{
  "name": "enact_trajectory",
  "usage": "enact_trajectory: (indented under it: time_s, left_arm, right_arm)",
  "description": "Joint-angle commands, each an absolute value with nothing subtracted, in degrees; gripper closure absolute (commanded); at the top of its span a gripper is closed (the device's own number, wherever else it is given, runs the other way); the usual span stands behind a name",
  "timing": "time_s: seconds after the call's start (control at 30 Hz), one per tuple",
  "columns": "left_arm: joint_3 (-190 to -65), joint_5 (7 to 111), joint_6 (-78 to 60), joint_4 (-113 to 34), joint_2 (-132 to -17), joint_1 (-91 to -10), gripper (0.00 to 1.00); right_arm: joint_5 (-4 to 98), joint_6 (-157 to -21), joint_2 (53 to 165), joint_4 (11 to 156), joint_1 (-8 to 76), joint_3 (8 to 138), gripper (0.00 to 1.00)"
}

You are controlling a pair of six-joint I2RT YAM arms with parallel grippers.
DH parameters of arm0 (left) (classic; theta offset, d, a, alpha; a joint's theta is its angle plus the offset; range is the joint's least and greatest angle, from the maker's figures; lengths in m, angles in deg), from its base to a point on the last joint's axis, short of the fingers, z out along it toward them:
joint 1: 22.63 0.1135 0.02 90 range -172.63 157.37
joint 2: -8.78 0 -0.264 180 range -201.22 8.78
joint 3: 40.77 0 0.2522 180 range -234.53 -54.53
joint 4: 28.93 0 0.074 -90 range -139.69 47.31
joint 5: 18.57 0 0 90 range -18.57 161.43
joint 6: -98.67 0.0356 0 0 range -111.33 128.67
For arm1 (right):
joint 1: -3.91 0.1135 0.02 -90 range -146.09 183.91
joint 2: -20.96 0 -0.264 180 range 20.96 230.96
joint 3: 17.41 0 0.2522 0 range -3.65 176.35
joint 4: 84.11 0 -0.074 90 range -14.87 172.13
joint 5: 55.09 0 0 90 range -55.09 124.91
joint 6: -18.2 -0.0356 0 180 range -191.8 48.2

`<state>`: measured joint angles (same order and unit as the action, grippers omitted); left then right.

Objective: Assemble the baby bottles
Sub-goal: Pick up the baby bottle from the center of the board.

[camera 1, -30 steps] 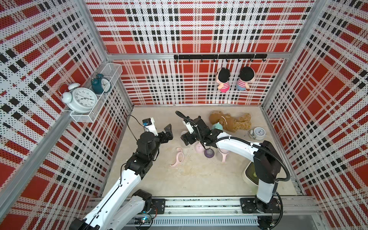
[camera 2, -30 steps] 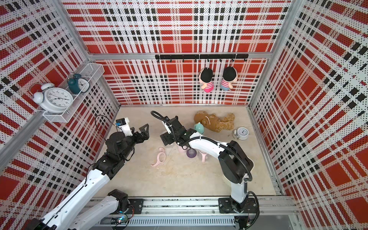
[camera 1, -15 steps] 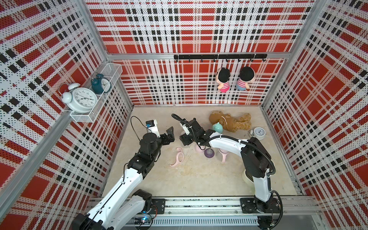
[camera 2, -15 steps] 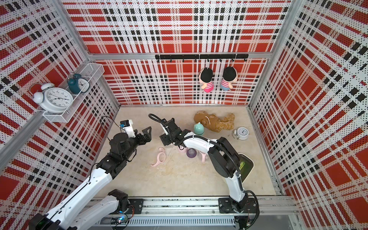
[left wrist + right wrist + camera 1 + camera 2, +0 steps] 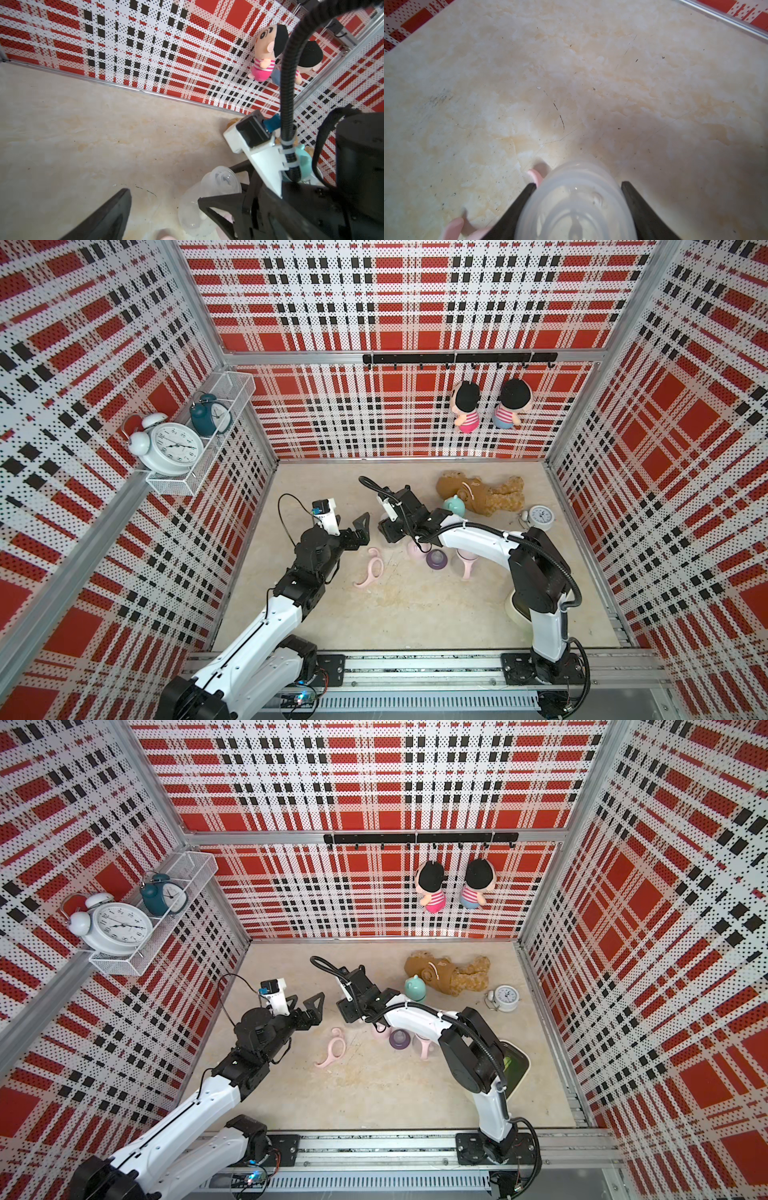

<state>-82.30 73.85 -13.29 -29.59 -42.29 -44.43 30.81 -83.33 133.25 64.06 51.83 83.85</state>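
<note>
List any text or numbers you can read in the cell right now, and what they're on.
"1" to "12": hour numerals on the white alarm clock.
Teal alarm clock and small table clock: dials too small to read.
No other text visible.

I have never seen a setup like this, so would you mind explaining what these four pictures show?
Two white robot arms stand at one edge of a beige table inside plaid walls, each ending in a two-fingered gripper. Two pictures look down from above, nearly alike; the other two come from cameras on the arms' wrists. On the table are a pink handle ring, a purple collar, a mint cap, a teddy bear and a small clock. The left gripper is open and empty. The right gripper has its fingers on either side of a clear bottle; whether they already pinch it, I cannot tell.
</note>
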Motion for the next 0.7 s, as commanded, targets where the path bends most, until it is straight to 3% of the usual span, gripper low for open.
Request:
enact_trajectory:
  time_s: [0.0,0.2,0.67]
  left_arm:
    - [-80.9,71.3,-8.8,-21.5,-42.6,-47.0,0.02]
    - [-78.1,70.3,-1.7,-14.6,-44.5,-52.4,0.02]
    - [-81.1,47.0,11.1,-8.7,-55.8,-53.7,0.02]
  right_arm:
    - [31.4,-82.3,126.0,61.1,50.8,84.9,0.41]
    - [35.1,-81.5,119.3,54.0,49.5,85.9,0.41]
    - [49.0,-80.6,106.6,46.8,48.2,85.1,0.4]
